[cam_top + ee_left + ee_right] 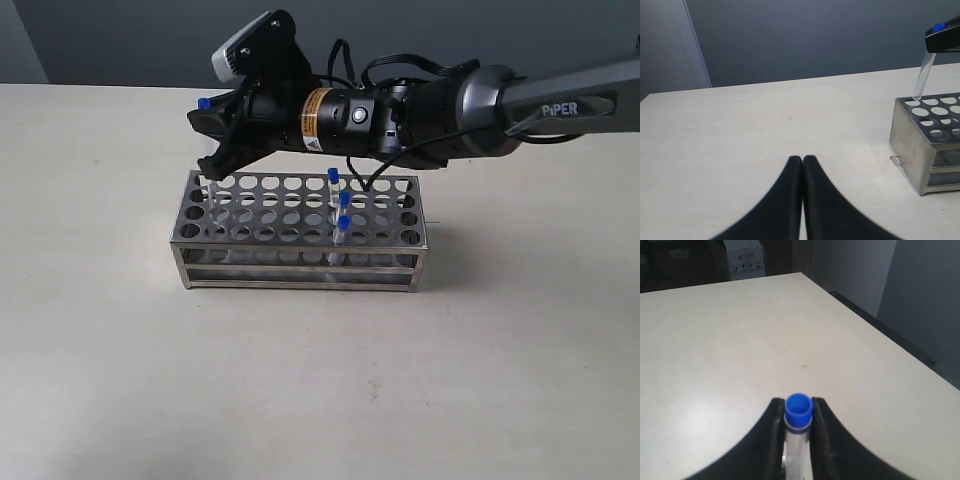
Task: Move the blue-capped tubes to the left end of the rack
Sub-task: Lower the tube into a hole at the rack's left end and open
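Count: three blue-capped tubes [333, 180] [344, 200] [342, 225] seated upright in the rack [300, 258], right of its middle. Fourth tube [204, 102] pinched just below its cap by right tool [799, 414], tilted above the rack's left end. Total four tubes, one rack, two tools.

Left wrist view only: fourth tube's lower tip at the corner hole. Left tool [803, 165] pressed together, holding nothing, over bare table [765, 125].

Wide open table left of and in front of the rack.
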Available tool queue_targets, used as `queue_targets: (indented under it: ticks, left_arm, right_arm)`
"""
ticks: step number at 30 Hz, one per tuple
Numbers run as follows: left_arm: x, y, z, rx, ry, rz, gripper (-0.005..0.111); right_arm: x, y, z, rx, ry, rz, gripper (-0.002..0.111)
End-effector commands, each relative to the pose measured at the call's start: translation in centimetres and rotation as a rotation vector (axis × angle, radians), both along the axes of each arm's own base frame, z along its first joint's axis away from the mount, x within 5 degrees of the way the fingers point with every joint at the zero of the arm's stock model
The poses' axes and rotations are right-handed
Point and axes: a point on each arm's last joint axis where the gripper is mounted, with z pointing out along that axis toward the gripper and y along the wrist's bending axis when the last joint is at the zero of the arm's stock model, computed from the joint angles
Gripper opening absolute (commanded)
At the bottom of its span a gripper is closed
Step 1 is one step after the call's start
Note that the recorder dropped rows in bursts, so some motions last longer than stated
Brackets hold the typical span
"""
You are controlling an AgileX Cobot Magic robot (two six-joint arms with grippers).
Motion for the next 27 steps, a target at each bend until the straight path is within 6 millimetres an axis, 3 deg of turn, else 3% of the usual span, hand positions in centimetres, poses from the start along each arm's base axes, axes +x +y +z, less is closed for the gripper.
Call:
queue_targets:
  ticks: [1,13,14,15,19,24,27]
  left_arm:
    - [0.0,0.0,0.1,0.001,-0.01,-0.004,0.001]
    - [0.0,0.0,0.1,0.001,-0.01,-0.004,0.001]
    - [0.0,0.0,0.1,0.001,-0.01,-0.004,0.001]
    - [0.0,0.0,0.1,0.001,-0.01,-0.004,0.001]
    - [0.0,0.0,0.1,0.001,-0.01,-0.004,0.001]
    - [0.0,0.0,0.1,0.001,-0.01,-0.004,0.001]
    - [0.0,0.0,0.1,0.001,-0.01,-0.004,0.001]
  right_arm:
    - [-0.8,0.8,-0.2,-0.009,-0.01,0.04,-0.001]
    - [-1.1,1.6,-4.1,-0.06,0.054,0.059,0.0]
    - [-1.1,1.6,-4.1,-0.06,0.054,0.059,0.003]
    - [-1.1,1.6,-4.1,-0.06,0.054,0.059,0.014]
    - [-1.1,1.6,-4.1,-0.06,0.054,0.059,0.04]
    - [-1.0,1.6,-3.9,-0.045,0.062,0.05,0.043]
    - [-0.8,1.2,-2.2,-0.032,0.059,0.014,0.043]
